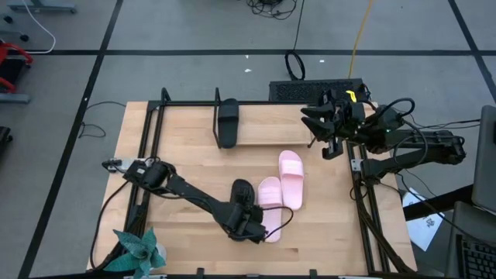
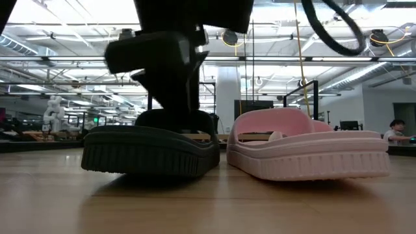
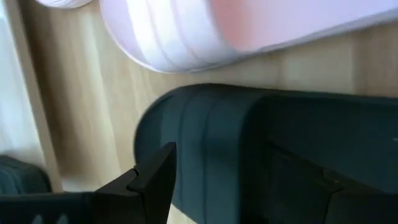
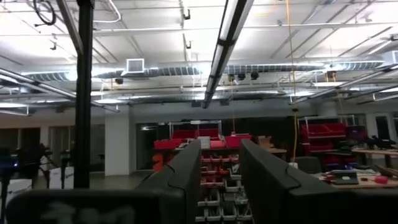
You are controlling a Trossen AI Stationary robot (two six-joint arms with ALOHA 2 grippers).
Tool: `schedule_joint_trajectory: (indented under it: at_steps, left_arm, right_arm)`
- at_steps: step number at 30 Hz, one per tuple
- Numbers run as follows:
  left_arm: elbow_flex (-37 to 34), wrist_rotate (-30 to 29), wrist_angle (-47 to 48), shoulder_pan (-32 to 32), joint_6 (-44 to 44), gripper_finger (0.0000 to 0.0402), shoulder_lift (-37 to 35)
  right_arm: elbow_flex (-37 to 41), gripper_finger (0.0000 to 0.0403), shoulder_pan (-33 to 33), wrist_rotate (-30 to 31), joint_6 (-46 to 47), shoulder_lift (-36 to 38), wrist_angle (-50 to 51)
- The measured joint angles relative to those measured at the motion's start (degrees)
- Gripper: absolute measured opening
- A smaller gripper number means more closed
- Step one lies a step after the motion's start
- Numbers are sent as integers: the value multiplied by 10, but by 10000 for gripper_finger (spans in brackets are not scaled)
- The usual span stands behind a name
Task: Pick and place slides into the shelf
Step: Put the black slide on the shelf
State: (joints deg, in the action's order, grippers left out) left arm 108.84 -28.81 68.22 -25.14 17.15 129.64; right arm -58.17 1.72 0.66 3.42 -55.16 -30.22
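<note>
1. The left end effector (image 1: pixel 252 225) sits down on the black slide (image 1: pixel 242 194) near the worktop's (image 1: pixel 186 167) front edge, fingers spread wide to straddle it for lifting.
2. One black slide (image 1: pixel 227 122) already stands on the shelf (image 1: pixel 267 122) along the back edge.
3. The pink slides (image 1: pixel 283 182) wait mid-worktop (touching each other).
4. The right end effector (image 1: pixel 325 124) hovers half-open and empty near the back right corner, clear of the left arm.

My wooden tabletop (image 1: pixel 194 151) carries the shelf (image 1: pixel 263 128) along its far edge, one black slide (image 1: pixel 227 122) standing on that shelf's board. Nearer than the shelf, two pink slides (image 1: pixel 283 186) lie side by side on the bare wood, another black slide (image 1: pixel 242 194) just off the pink pair's left side
</note>
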Motion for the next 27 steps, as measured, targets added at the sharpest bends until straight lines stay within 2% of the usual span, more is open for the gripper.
schedule_joint_trajectory:
  at_steps: [10, 14, 19, 20, 27]
  left_arm:
    - [0, -29, 46, 17, 55, 227, 19]
    - [0, -28, 52, 20, 60, 168, 27]
    - [0, -25, 54, 22, 63, 30, 28]
    - [0, -24, 55, 22, 67, 17, 28]
    - [45, -18, 141, 2, 116, 3, -6]
  right_arm:
    - [0, 98, 0, -9, 0, 0, 5]
    - [0, 98, 0, -9, 0, 0, 5]
    - [0, 98, 0, -10, 0, 0, 5]
    - [0, 98, 0, -9, 0, 0, 5]
    - [0, 98, 0, -9, -14, 0, -11]
